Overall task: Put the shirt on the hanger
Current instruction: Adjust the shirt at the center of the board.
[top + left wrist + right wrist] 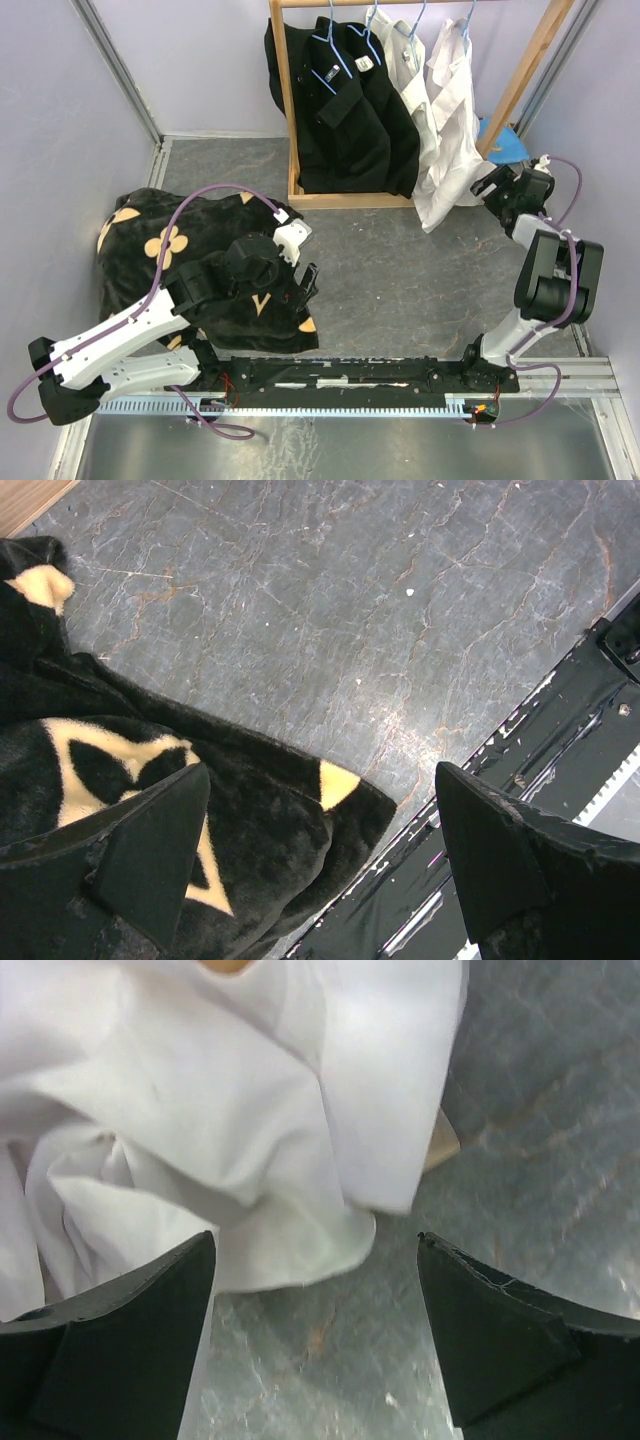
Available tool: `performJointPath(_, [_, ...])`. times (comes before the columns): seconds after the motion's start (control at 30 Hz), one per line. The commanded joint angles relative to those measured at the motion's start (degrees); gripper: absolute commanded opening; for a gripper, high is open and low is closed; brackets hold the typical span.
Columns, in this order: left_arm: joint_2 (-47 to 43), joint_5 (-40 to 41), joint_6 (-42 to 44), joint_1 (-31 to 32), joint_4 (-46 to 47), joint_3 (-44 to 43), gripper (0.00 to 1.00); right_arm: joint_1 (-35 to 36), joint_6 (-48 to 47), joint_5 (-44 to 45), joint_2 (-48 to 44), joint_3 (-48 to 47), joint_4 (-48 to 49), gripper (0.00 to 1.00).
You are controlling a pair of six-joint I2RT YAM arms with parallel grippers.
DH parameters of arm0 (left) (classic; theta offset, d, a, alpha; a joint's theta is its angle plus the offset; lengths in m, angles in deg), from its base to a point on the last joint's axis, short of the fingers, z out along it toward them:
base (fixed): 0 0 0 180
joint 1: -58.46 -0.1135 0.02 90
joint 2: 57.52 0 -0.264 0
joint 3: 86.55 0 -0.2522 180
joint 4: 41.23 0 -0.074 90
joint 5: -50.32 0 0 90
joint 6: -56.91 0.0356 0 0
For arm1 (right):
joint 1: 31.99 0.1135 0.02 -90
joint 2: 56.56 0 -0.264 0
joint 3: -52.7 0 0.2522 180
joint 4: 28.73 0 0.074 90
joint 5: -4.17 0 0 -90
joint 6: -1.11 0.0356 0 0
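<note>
The grey marbled bench (400, 270) carries a black fleecy blanket with tan flowers (125, 265) heaped on its left side, and a wooden clothes rack (340, 200) standing at its far edge.

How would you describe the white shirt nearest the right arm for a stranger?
Find the wooden rack at the back, with shirts hanging in a row. The shirt is the last one on the right, its hem beside the right gripper. Unlike the black shirts it is white, and it hangs lower than its white neighbour.
</note>
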Motion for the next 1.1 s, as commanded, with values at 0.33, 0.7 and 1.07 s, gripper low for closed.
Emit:
performJointPath(0.33, [0.3, -0.2, -0.3, 0.1, 2.1, -0.1, 0.99, -1.6, 2.2, -14.3, 13.5, -10.6, 14.7, 0.72])
performJointPath(0.7, [1.1, -0.3, -0.3, 0.1, 2.5, 0.0, 0.99, -0.8, 4.4, -18.0, 15.1, -9.4, 20.9, 0.19])
performJointPath(1.07, [1.7, -0.8, -0.7, 0.1, 2.9, 0.0, 0.99, 6.1, 4.0, -17.3, 19.8, -16.5, 17.1, 0.02])
